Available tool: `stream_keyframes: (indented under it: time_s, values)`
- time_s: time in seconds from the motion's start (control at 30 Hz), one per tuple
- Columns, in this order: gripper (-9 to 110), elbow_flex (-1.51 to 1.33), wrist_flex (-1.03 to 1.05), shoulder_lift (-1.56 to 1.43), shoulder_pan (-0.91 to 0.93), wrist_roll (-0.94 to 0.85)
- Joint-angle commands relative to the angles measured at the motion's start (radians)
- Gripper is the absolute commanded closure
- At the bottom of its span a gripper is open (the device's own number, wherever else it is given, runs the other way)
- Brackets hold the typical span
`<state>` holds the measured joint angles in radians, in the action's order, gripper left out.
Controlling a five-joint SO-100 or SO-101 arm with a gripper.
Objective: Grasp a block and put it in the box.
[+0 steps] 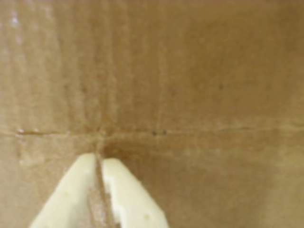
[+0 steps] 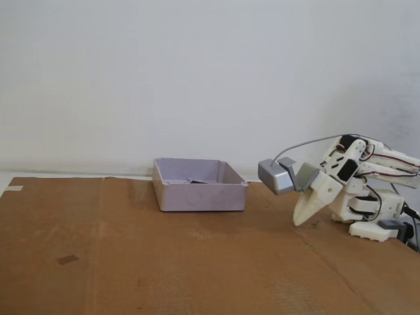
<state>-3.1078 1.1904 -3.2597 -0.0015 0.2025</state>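
- The gripper has its cream fingers pressed nearly together, holding nothing, tips low over bare cardboard
- A dark shape, probably the block, lies inside the box, well apart from the gripper
- It looks light, stiff and matte; best pinched across its short sides

White plastic arm with cream tapered claw; above the claw a silver-grey camera module, behind it red and black wires.
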Motion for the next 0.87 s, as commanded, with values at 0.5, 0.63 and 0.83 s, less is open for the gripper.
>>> stream_keyframes:
  time_s: [0.5,0.63,0.83]
  values:
    - [102,-0.044,0.262,-0.038,0.014,-0.005]
    - [102,-0.044,0.262,-0.038,0.014,-0.005]
    - [102,-0.044,0.262,-0.038,0.014,-0.005]
